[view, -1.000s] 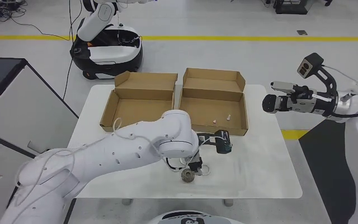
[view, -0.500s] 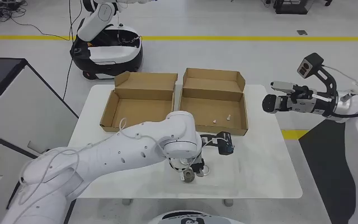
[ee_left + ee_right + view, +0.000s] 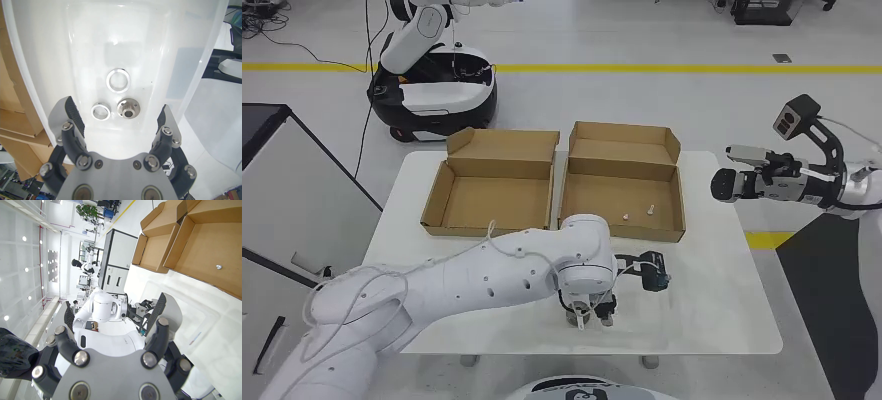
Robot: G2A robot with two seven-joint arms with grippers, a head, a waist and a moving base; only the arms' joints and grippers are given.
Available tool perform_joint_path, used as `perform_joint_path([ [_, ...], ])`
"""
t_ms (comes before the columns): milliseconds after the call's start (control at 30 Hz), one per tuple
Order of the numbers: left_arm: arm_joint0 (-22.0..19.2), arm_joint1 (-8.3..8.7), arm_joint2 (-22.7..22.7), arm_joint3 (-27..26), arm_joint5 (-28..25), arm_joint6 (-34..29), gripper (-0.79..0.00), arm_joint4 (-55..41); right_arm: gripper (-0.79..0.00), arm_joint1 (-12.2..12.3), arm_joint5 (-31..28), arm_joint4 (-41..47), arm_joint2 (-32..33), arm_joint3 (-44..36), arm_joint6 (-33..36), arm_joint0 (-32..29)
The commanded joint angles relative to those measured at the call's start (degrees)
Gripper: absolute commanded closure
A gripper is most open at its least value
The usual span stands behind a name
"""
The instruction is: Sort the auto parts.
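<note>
Parts of bright silvery metal are lying together near the table's (image 3: 712, 300) front edge: a wide plain ring (image 3: 118, 80), a smaller, thicker collar (image 3: 100, 112), and just beside it a round flanged hub (image 3: 128, 111) with a dark centre bore. The left gripper (image 3: 117, 107) is hovering over them, jaws spread wide, holding nothing. The right gripper (image 3: 114, 302) is hanging beyond the table's side, likewise gaping. Two small pale fasteners (image 3: 650, 209) are resting in the right-hand cardboard box (image 3: 597, 200).
</note>
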Motion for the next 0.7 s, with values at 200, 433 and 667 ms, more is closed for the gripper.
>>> perform_joint_path([
  [200,-0.85,-3.27,1.57,5.57,-0.43,-0.33,-0.730,0.32,-0.785,0.00,0.00,0.00,0.00,0.00,0.00,0.00],
  [433,-0.01,-5.42,2.01,8.97,-1.43,-1.88,-0.622,1.21,-0.785,0.00,0.00,0.00,0.00,0.00,0.00,0.00],
  [667,0.77,-6.80,2.01,10.45,-1.90,-3.05,-0.591,2.84,-0.785,0.00,0.00,0.00,0.00,0.00,0.00,0.00],
])
